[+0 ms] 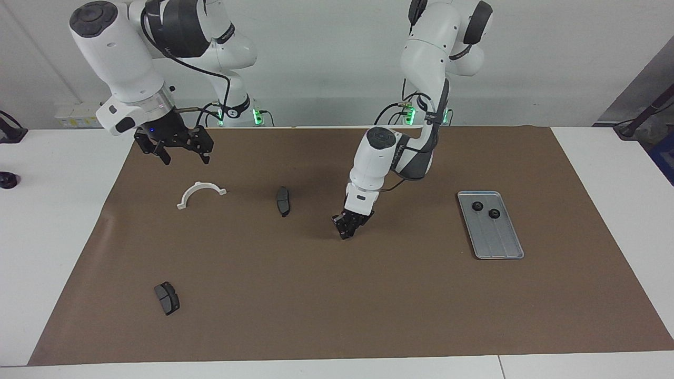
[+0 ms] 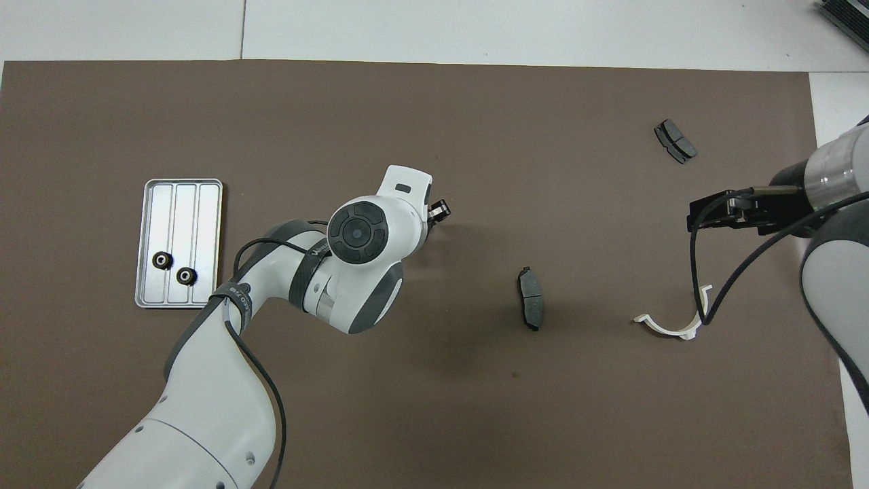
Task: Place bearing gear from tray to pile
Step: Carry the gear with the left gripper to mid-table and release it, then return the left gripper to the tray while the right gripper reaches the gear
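Observation:
The silver-grey tray (image 1: 500,242) lies on the brown mat toward the left arm's end of the table. It also shows in the overhead view (image 2: 178,204). Two small black gears (image 1: 477,206) (image 1: 494,213) sit in its end nearer the robots, seen from above as two rings (image 2: 161,260) (image 2: 186,276). My left gripper (image 1: 346,230) (image 2: 440,210) points down, low over the middle of the mat. Whether it holds anything does not show. No pile of gears shows on the mat. My right gripper (image 1: 181,152) (image 2: 706,216) waits open and empty, raised over the right arm's end of the mat.
A white half-ring bracket (image 1: 200,192) (image 2: 672,326) lies under the right gripper's side. One dark brake pad (image 1: 283,201) (image 2: 531,307) lies between the bracket and the left gripper. Another pad (image 1: 167,298) (image 2: 675,140) lies farther from the robots.

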